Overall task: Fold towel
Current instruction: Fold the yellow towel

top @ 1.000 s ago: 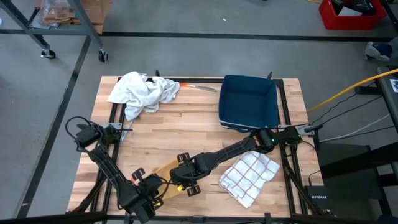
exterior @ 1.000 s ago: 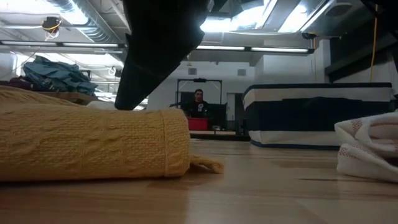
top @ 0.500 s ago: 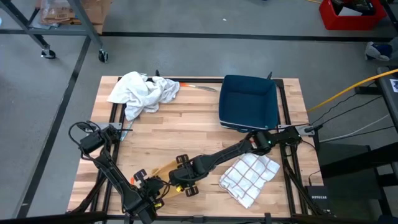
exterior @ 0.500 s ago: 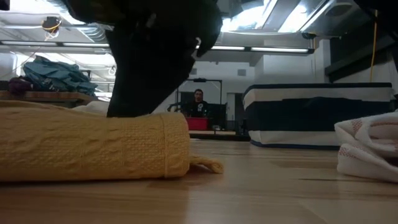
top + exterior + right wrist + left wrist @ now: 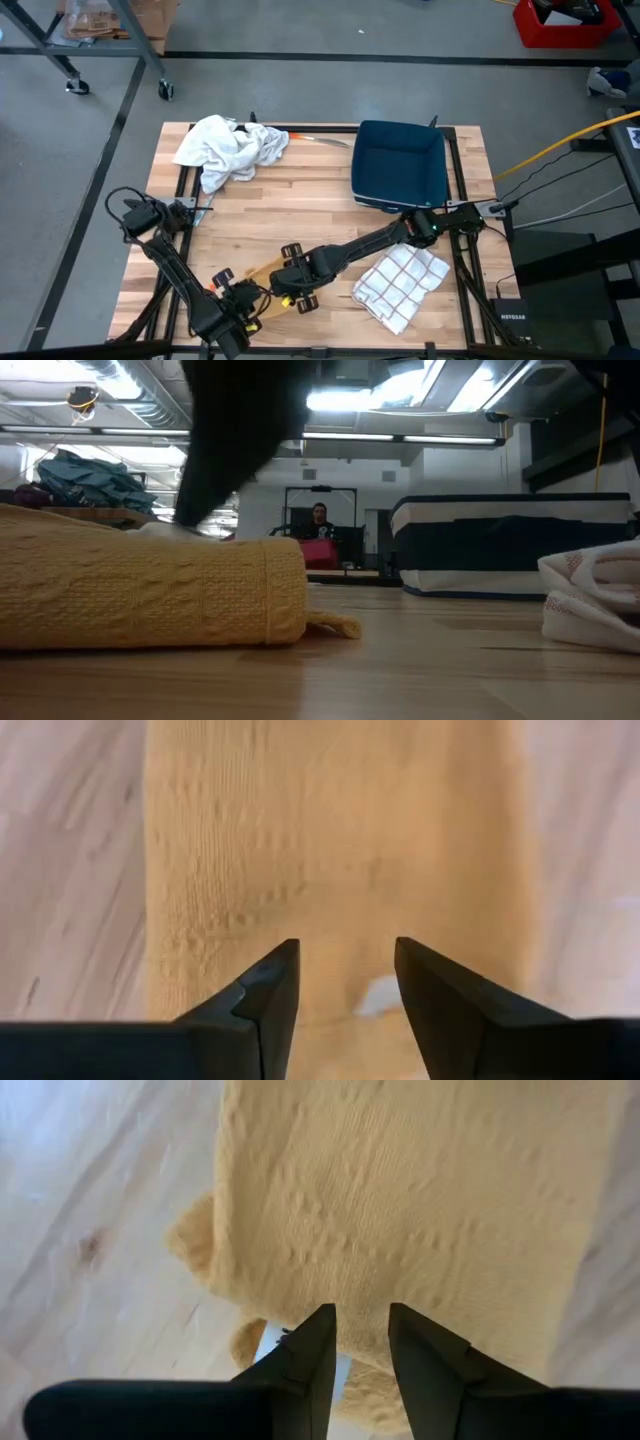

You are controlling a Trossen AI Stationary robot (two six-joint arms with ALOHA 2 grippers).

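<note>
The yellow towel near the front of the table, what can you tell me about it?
The yellow towel is a thick, knitted-looking cloth with a raised cable pattern and a woven band near one end. It lies folded flat on the wooden table, with a small tassel-like corner poking out on the wood. Both arms are over it: the left gripper and the right gripper each hang just above the fabric, fingers parted, gripping nothing.

1. Left arm — base at the table's left edge, links folded forward toward the near edge; its left gripper (image 5: 247, 303) is low near the near edge, fingers (image 5: 305, 1365) pointed down with a narrow gap between them.
2. Right arm — base at the right side, stretched leftward and low across the table; its right gripper (image 5: 292, 283) sits just beside the left one, fingers (image 5: 265, 995) parted wider.
</note>
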